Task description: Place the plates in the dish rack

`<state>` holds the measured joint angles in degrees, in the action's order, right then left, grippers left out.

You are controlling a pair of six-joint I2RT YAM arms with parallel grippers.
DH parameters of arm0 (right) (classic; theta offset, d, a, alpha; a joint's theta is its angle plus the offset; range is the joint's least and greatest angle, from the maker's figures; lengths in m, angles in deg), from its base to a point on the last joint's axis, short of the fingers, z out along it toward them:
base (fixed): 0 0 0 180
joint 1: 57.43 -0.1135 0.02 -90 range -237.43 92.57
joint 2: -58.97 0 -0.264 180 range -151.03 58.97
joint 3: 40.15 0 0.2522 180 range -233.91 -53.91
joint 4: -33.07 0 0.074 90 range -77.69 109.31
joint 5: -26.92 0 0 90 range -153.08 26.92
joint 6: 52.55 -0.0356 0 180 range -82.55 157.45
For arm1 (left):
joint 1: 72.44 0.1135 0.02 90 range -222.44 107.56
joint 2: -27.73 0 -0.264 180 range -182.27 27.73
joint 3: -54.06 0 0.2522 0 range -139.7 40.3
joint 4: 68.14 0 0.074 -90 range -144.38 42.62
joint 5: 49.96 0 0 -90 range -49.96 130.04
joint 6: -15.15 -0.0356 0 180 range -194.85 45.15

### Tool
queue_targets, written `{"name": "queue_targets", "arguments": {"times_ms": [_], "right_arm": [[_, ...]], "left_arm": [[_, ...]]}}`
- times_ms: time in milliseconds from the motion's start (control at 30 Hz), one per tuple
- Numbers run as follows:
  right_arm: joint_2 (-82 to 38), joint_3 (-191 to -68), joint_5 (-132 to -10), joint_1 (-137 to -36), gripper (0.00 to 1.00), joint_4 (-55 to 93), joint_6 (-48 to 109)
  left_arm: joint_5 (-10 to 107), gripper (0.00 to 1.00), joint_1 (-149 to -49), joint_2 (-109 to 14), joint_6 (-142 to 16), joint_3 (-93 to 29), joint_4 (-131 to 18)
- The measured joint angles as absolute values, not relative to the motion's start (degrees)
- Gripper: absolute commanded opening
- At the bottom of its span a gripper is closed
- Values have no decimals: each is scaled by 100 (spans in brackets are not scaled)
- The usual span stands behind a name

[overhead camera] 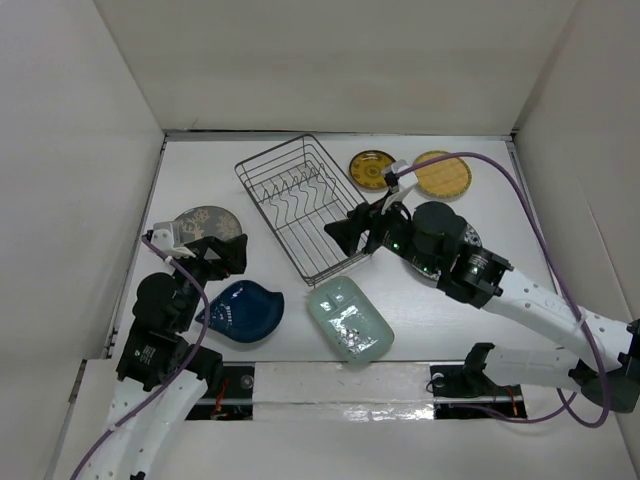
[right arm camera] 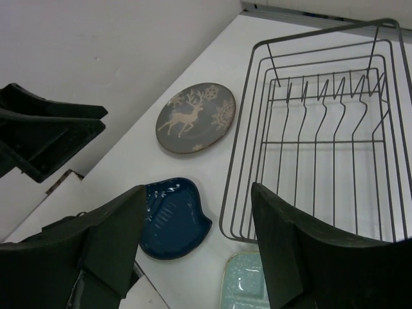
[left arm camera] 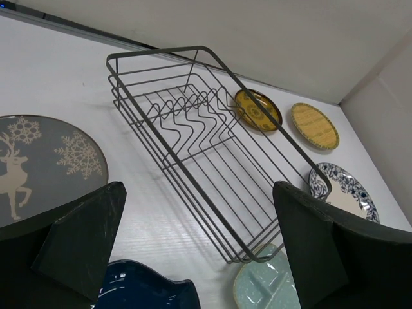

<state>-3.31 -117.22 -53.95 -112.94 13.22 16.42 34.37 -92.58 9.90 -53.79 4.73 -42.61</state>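
Note:
The wire dish rack [overhead camera: 300, 205] [left arm camera: 176, 163] [right arm camera: 235, 174] lies empty mid-table. Left of it rest the grey reindeer plate [overhead camera: 207, 222] [left arm camera: 45, 161] [right arm camera: 195, 118] and the dark blue leaf plate [overhead camera: 243, 311] [right arm camera: 174, 219]. A pale green rectangular plate [overhead camera: 349, 319] [left arm camera: 267, 286] sits at the rack's near corner. Two yellow plates [overhead camera: 372, 168] [overhead camera: 442, 173] lie behind the rack on the right. The patterned plate [left arm camera: 344, 190] is mostly under my right arm. My left gripper [overhead camera: 222, 255] [left arm camera: 198, 190] hangs open between the grey and blue plates. My right gripper [overhead camera: 352, 228] [right arm camera: 198, 188] hovers open over the rack's near right edge.
White walls close in the table on the left, back and right. A purple cable [overhead camera: 500, 175] loops over the right arm, above the yellow plates. The arm bases and a glossy strip [overhead camera: 340, 385] line the near edge.

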Motion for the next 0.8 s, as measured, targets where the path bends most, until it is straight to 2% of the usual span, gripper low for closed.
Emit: {"name": "queue_targets", "arguments": {"times_ms": [100, 200, 267, 300, 333, 367, 400, 433, 500, 533, 567, 600, 700, 733, 800], "right_arm": [[-364, -11868, -5566, -11294, 69, 1278, 1683], [-560, -12078, -5808, -11292, 58, 1265, 1744], [-794, -12246, -6068, -11292, 46, 1270, 1779], [-943, -12331, -6191, -11292, 37, 1259, 1792], [-1098, -12425, -6313, -11292, 15, 1250, 1808], [-1288, -12548, -6462, -11292, 6, 1239, 1825], [-1489, -12668, -6604, -11292, 0, 1232, 1821], [-1699, -12790, -6746, -11292, 0, 1226, 1823], [-2149, -13136, -6995, -11336, 0, 1134, 1810], [-2381, -13317, -7054, -11371, 0, 1103, 1814], [-2632, -13547, -7080, -11432, 0, 1064, 1823], [-2886, -13759, -7104, -11513, 0, 1047, 1845], [-3526, -14288, -7098, -11873, 0, 845, 1989], [-3738, -14458, -7082, -12011, 4, 765, 2059], [-4165, -14823, -7030, -12236, 13, 550, 2195]], "left_arm": [[3443, 99, -9258, 846, -5382, 473, -4257], [3487, 99, -9258, 802, -5382, 473, -4254], [3500, 99, -9258, 855, -5369, 473, -4257], [3487, 99, -9258, 911, -5353, 482, -4254], [3474, 99, -9258, 999, -5336, 493, -4254], [3439, 99, -9258, 1113, -5325, 495, -4252], [3382, 99, -9258, 1228, -5314, 502, -4254], [3330, 99, -9258, 1353, -5305, 502, -4257], [3183, 66, -9258, 1583, -5266, 502, -4254], [3096, 42, -9258, 1663, -5226, 502, -4252], [2984, 6, -9256, 1733, -5205, 502, -4244], [2862, 0, -9256, 1779, -5170, 497, -4213], [2556, 0, -9256, 1795, -5165, 423, -3944], [2477, 0, -9256, 1795, -5163, 390, -3865], [2344, 12, -9256, 1790, -5161, 303, -3701]]}}
